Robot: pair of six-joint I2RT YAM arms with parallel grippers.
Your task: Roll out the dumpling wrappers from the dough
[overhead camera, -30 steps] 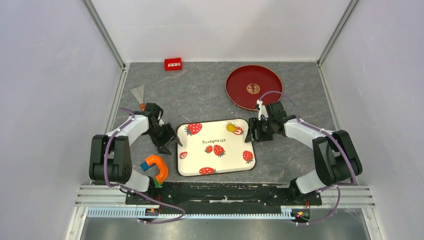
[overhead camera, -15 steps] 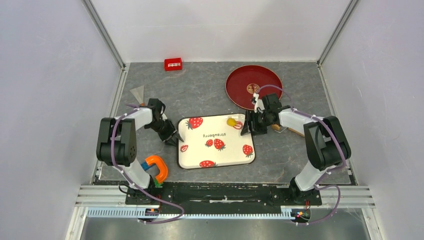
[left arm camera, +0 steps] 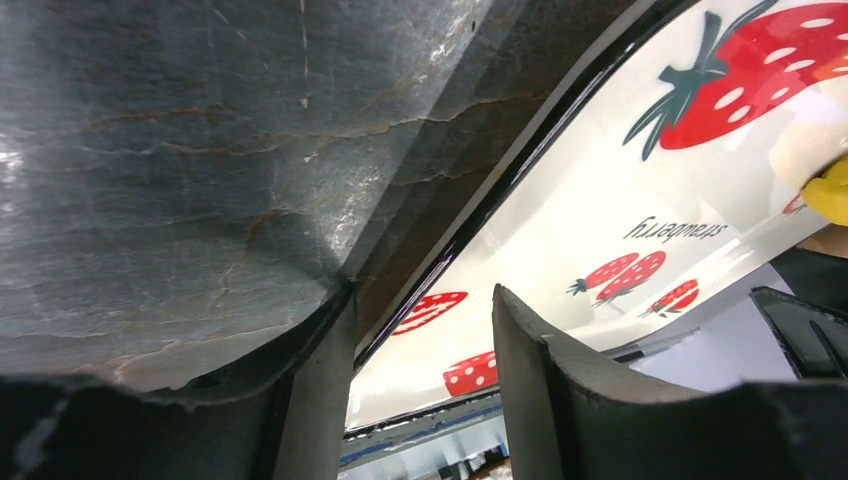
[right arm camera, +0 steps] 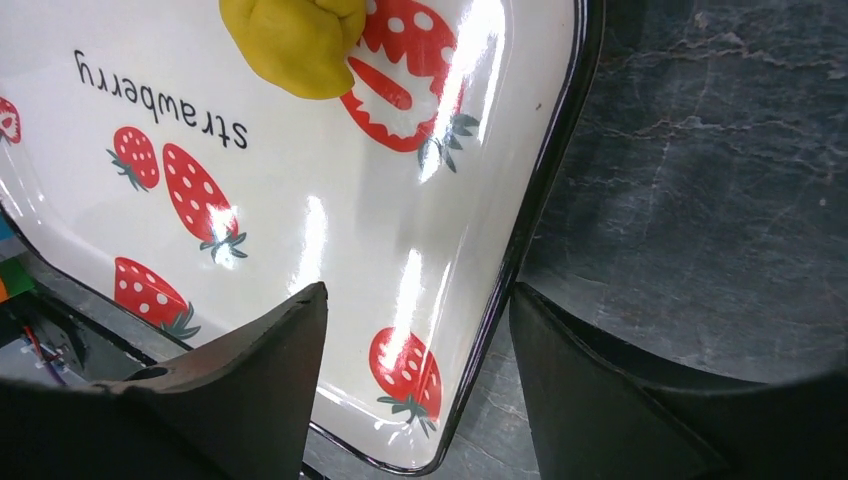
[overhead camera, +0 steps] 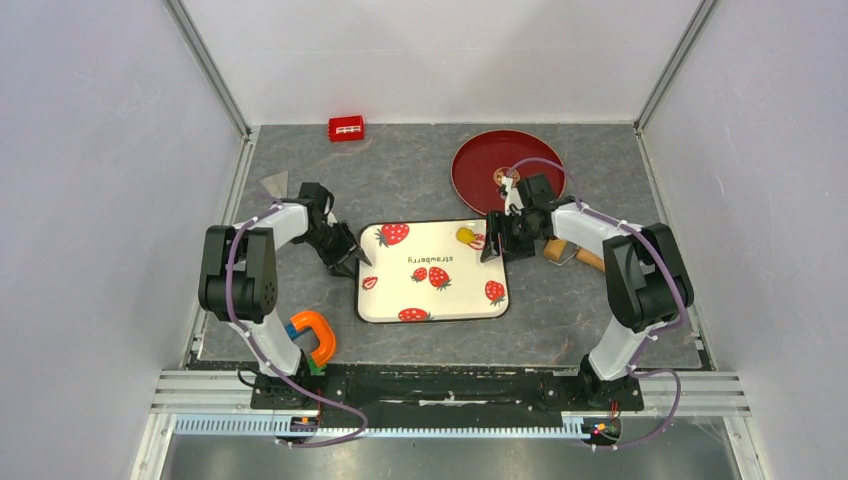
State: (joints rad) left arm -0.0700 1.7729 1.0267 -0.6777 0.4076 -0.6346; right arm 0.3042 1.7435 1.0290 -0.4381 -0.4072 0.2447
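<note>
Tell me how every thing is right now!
dough, an unrolled lump on the tray
tray, a claw at each side
left claw, open around the tray's left rim
right claw, open around the tray's right rim
red plate, no dough on it
roller, lying loose on the table

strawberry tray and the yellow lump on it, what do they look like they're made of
The tray looks like glossy enamelled metal or melamine, unclear which: hard white surface, sharp glare, printed strawberries, thin black rim. The yellow lump looks like soft matte modelling dough: rounded creased folds, no shine.
</note>
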